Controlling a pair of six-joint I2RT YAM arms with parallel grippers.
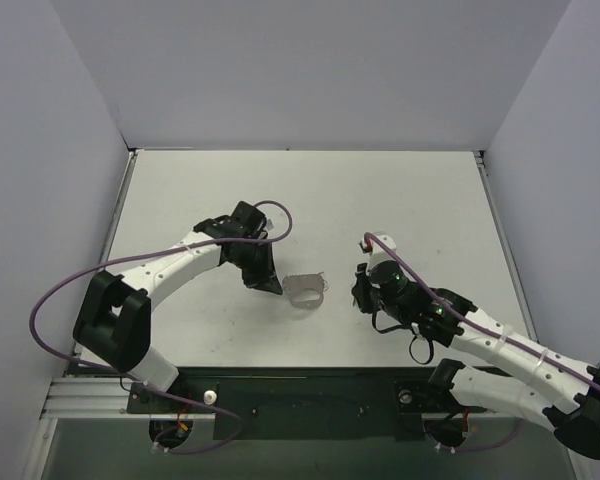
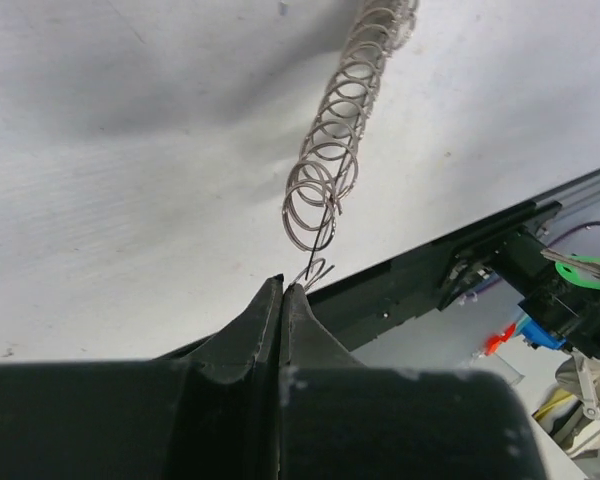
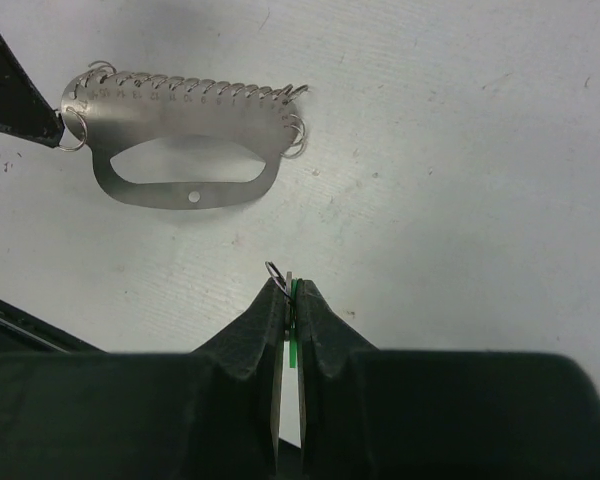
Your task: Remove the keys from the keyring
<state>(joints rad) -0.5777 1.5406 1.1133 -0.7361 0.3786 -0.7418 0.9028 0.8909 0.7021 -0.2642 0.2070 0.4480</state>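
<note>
The right gripper's (image 3: 288,285) fingers are pressed together on the key (image 3: 292,345). A strip of its green head shows in the slit between them, and a small split ring (image 3: 275,268) pokes out past the tips. The key is clear of the keyring (image 3: 160,110), with bare white table (image 3: 460,200) between them. The keyring is a flat grey loop with an oval opening, and a wire coil (image 3: 210,88) is threaded along its scalloped edge. At its far end the left gripper (image 2: 283,290) has its fingers closed tight. They pinch a thin stub of wire at the last turn of the coil, which runs away from the tips in a line of silvery loops. From overhead the keyring sits between the two grippers near the table's front edge, closer to the left one. It is lifted off the table, held up by the left gripper.
</note>
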